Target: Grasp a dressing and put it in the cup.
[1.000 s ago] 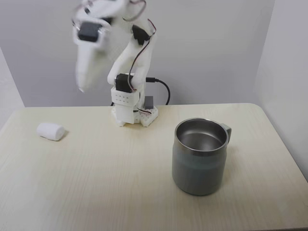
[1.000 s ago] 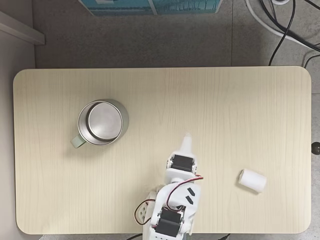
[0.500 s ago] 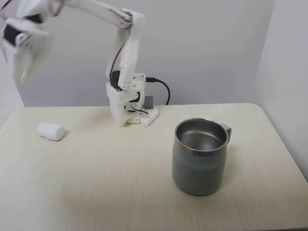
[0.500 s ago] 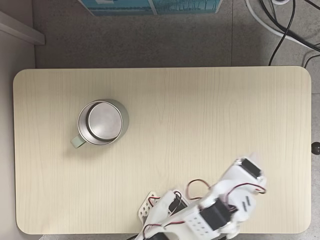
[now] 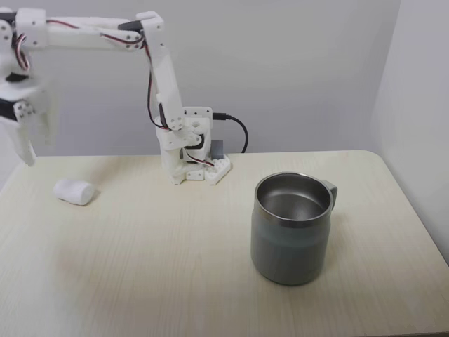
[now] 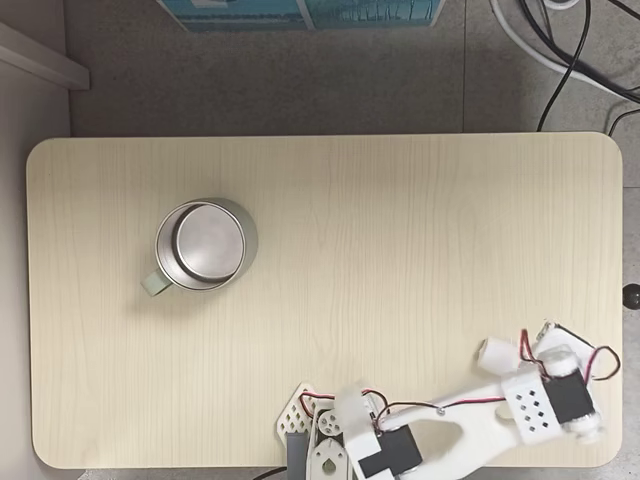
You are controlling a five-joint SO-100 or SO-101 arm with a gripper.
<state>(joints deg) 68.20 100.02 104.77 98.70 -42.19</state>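
Pale grey walls back a light wood-grain surface (image 5: 175, 267) with rounded corners, and the top-down fixed view shows grey floor and black cables beyond its edges. On the surface sit two task objects, well apart. In the side-on fixed view the cup (image 5: 291, 228), a large steel mug with a shiny inside and a grey-green body, stands upright toward 4 o'clock of the picture, its small handle near the rim pointing right; its inside looks empty. From above, the cup (image 6: 200, 245) sits toward 9 o'clock of the surface. The dressing (image 5: 74, 192), a small white soft roll, lies on its side at about 9 o'clock in the side-on view; from above, the dressing (image 6: 495, 351) peeks out at 4 o'clock, partly covered by the arm. The white arm's base stands at the far edge in the side-on view, and the arm stretches out flat toward the left. Its tool (image 5: 24, 140) hangs point-down above the dressing, a little to its left, not touching it. Whether the tool's fingers are spread or pressed together cannot be told. By the look of things the task is barely begun: nothing is grasped, and lowering, gripping, carrying and dropping into the cup all remain.
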